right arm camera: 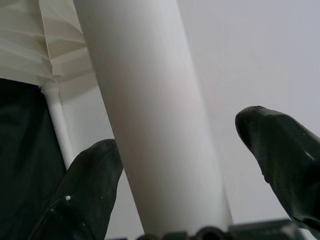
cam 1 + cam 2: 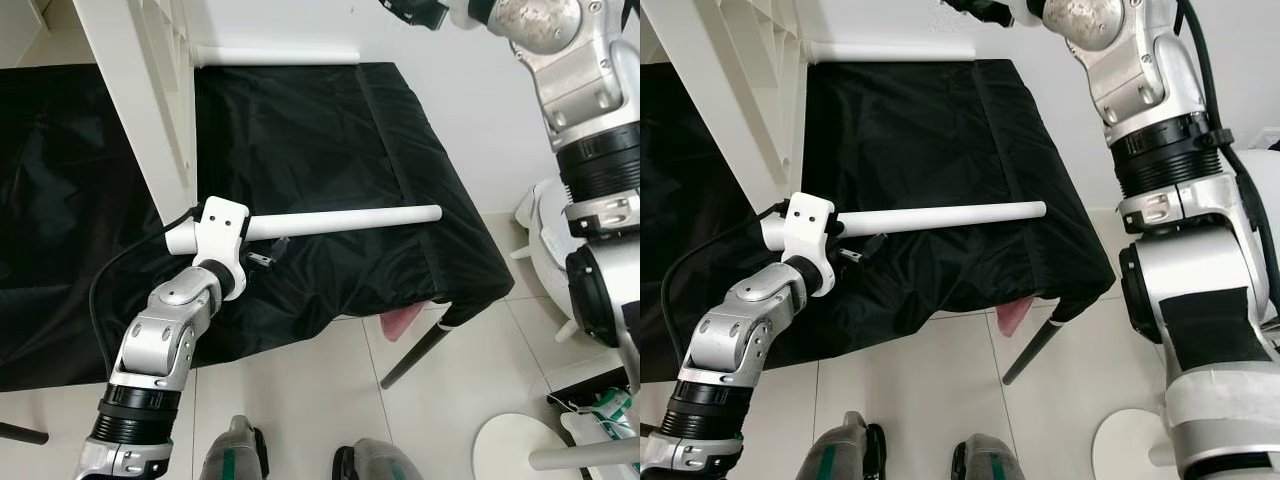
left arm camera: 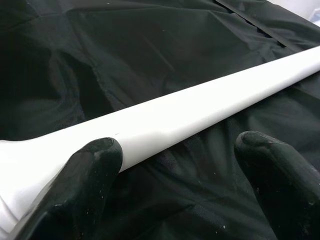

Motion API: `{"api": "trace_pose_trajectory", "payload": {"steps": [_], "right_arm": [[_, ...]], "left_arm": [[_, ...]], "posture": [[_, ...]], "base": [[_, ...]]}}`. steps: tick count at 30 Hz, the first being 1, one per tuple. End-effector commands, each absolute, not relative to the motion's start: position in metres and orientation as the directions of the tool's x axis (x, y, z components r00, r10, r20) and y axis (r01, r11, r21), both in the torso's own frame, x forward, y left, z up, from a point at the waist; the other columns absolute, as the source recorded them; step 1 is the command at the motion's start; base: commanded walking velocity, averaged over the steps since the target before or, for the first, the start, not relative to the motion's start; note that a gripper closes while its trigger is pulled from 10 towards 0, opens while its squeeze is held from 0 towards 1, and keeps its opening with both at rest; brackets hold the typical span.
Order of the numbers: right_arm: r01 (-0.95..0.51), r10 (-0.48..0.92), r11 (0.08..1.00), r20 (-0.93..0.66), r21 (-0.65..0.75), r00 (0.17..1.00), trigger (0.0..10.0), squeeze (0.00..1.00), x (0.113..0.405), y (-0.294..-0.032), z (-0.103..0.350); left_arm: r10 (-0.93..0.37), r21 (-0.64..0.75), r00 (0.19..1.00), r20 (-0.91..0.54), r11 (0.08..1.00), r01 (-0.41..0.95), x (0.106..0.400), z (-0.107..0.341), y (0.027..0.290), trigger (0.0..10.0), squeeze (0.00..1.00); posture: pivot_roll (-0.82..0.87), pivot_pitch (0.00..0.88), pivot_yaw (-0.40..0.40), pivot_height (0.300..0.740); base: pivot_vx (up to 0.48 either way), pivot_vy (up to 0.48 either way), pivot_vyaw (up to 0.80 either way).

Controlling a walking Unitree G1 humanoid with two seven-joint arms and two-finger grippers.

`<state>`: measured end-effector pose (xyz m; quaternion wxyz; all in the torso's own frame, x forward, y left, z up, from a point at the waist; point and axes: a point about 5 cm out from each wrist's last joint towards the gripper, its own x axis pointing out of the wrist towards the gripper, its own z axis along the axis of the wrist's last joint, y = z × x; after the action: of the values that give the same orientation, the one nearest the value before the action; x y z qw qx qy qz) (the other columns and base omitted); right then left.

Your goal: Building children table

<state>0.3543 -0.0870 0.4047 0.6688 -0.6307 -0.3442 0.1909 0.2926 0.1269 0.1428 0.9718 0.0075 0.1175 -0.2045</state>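
The left pincer (image 3: 177, 165) hangs with fingers spread beside a long white round table leg (image 2: 345, 220), which lies over the black cloth-covered desk (image 2: 400, 150). The right pincer (image 1: 185, 165), fingers apart, hovers near a second white round leg (image 1: 150, 110).

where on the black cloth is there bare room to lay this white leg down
Bare black cloth lies between the white leg beside the left gripper and the far white tube. Crowded beside the white tabletop.
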Motion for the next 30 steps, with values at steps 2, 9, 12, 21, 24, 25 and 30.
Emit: {"api": "trace_pose_trajectory", "payload": {"steps": [2, 9, 12, 21, 24, 25, 30], "right_arm": [[0.175, 0.718, 0.111, 0.200, -0.978, 0.666, 0.0, 0.00, 0.350, -0.080, 0.408], [0.160, 0.721, 0.115, 0.194, -0.980, 0.665, 0.0, 0.00, 0.350, -0.080, 0.407], [0.155, 0.721, 0.120, 0.193, -0.981, 0.666, 0.0, 0.00, 0.350, -0.081, 0.407], [0.166, 0.712, 0.130, 0.209, -0.978, 0.671, 0.0, 0.00, 0.352, -0.084, 0.411], [0.170, 0.709, 0.140, 0.219, -0.975, 0.670, 0.0, 0.00, 0.352, -0.084, 0.412], [0.172, 0.706, 0.147, 0.225, -0.974, 0.671, 0.0, 0.00, 0.352, -0.084, 0.413], [0.187, 0.694, 0.190, 0.266, -0.964, 0.669, 4.8, 0.00, 0.353, -0.084, 0.417]], "left_arm": [[-0.332, -0.060, 0.877, -0.348, 0.941, 0.333, 0.289, 0.122, 0.127, 10.0, 0.00], [-0.269, -0.123, 0.870, -0.413, 0.963, 0.240, 0.289, 0.114, 0.125, 10.0, 0.00], [-0.248, -0.240, 0.860, -0.447, 0.959, 0.152, 0.287, 0.116, 0.121, 10.0, 0.00], [-0.166, -0.396, 0.832, -0.530, 0.916, -0.069, 0.276, 0.104, 0.143, 10.0, 0.00], [-0.150, -0.486, 0.829, -0.539, 0.859, -0.160, 0.275, 0.103, 0.150, 10.0, 0.00], [-0.133, -0.515, 0.832, -0.538, 0.834, -0.200, 0.275, 0.104, 0.152, 10.0, 0.00], [-0.052, -0.552, 0.840, -0.539, 0.775, -0.307, 0.281, 0.112, 0.160, 10.0, 0.00]], "posture": [[-0.07, 0.057, -0.012, 0.740], [-0.08, 0.058, -0.007, 0.740], [-0.08, 0.059, -0.006, 0.740], [-0.07, 0.065, 0.000, 0.740], [-0.07, 0.066, 0.003, 0.740], [-0.06, 0.065, 0.003, 0.740], [-0.06, 0.062, 0.006, 0.740]], "base": [[0.000, 0.000, 0.00], [0.000, 0.000, 0.00], [0.000, 0.000, 0.00], [0.000, 0.000, 0.00], [0.000, 0.000, 0.00], [0.000, 0.000, 0.00], [0.000, 0.000, 0.00]]}}
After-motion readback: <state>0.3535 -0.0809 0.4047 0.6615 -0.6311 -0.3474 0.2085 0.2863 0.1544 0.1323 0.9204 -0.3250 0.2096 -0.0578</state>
